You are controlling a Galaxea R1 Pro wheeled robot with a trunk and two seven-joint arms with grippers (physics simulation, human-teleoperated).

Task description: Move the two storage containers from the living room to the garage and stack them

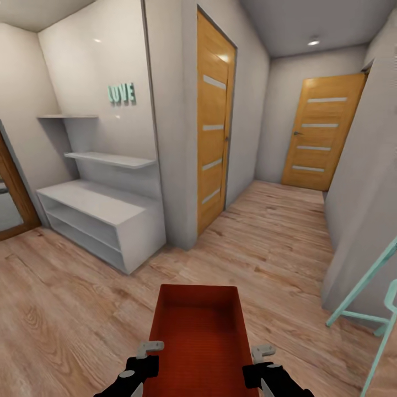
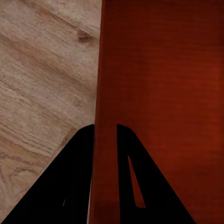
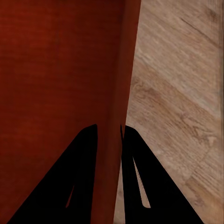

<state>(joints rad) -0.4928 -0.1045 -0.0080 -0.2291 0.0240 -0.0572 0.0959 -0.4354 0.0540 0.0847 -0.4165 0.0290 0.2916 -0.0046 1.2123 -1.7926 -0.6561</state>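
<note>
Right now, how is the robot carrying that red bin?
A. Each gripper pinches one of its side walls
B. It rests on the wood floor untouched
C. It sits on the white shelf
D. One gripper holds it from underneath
A: the left gripper straddles one wall of the storage container and the right gripper straddles the opposite wall, with wood floor seen below it.

A red-orange storage container (image 1: 199,325), rectangular and open-topped with plain low walls, hangs level above the light wood floor at six o'clock in the head view, its long axis pointing toward twelve. It looks empty. Gripper fingers pinch its side walls at the near end.
</note>
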